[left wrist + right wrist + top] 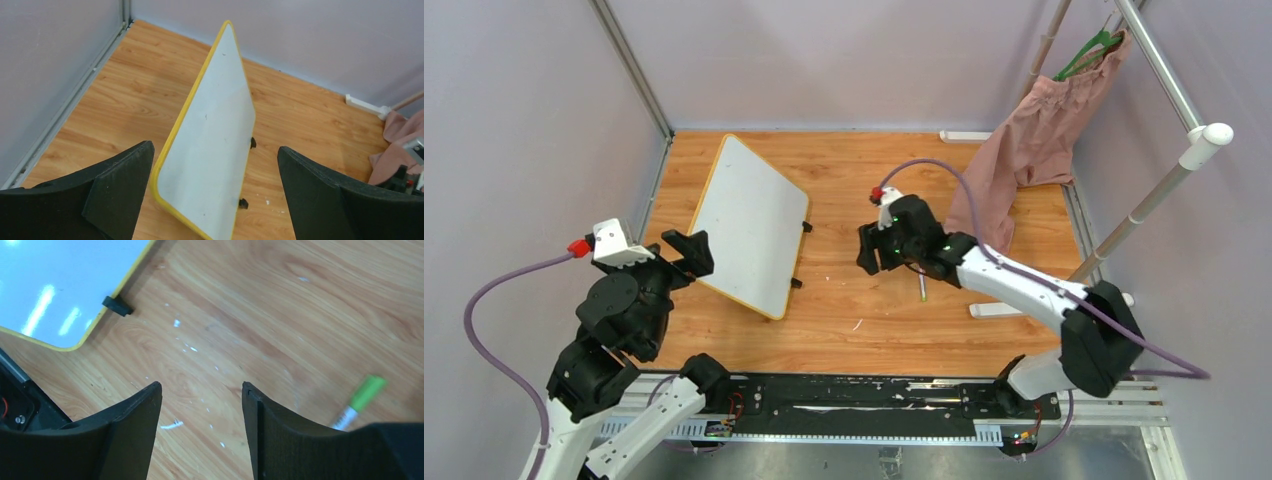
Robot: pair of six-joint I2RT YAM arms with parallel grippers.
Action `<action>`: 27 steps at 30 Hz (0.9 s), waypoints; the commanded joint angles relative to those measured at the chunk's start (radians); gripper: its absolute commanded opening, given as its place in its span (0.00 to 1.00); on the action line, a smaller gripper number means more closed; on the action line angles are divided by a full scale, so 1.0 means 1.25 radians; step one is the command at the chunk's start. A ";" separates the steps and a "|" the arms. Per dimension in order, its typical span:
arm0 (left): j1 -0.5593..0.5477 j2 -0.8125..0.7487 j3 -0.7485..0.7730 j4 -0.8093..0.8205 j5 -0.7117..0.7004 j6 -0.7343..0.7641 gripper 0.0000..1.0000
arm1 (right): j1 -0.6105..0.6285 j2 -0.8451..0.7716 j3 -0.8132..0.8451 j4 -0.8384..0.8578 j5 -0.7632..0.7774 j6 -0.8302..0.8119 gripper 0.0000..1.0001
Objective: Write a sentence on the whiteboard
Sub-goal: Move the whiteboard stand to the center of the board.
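Note:
The whiteboard (pixel 749 225) lies at the left of the wooden table, white with a yellow rim and black clip feet. Its face is blank; no sentence shows on it. It also shows in the left wrist view (pixel 215 125) and in the right wrist view (pixel 55 285). My left gripper (pixel 689 250) (pixel 214 147) is open and empty, just off the board's near left corner. My right gripper (pixel 871 250) (pixel 202 385) is open and empty over bare wood right of the board. A green-capped marker (pixel 362 400) lies on the table beside it (pixel 922 288).
A pink garment (pixel 1024 150) hangs from a green hanger on a white pole rack (pixel 1164 190) at the back right, draping onto the table. The rack's white foot bar (pixel 999 308) lies near the right arm. Grey walls enclose the left, back and right sides.

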 commanded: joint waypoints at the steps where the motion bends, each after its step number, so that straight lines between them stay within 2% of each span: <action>1: -0.004 -0.003 -0.020 0.018 -0.008 0.017 1.00 | 0.059 0.116 0.044 0.206 -0.020 -0.095 0.64; 5: -0.004 -0.017 -0.034 0.042 -0.008 0.051 1.00 | 0.058 0.230 0.039 0.425 -0.082 -0.186 0.68; 9: -0.004 -0.035 -0.054 0.053 -0.012 0.064 1.00 | 0.055 0.357 0.180 0.333 -0.076 -0.282 0.72; 11: -0.003 -0.043 -0.066 0.056 -0.013 0.073 1.00 | 0.048 0.421 0.210 0.369 -0.067 -0.309 0.79; 13: -0.004 -0.051 -0.075 0.057 -0.021 0.081 1.00 | 0.034 0.461 0.226 0.412 -0.072 -0.309 0.79; 16: -0.003 -0.060 -0.090 0.056 -0.038 0.088 1.00 | 0.027 0.516 0.240 0.482 -0.085 -0.346 0.77; 27: -0.003 -0.072 -0.117 0.070 -0.058 0.104 1.00 | 0.008 0.649 0.413 0.401 -0.180 -0.388 0.66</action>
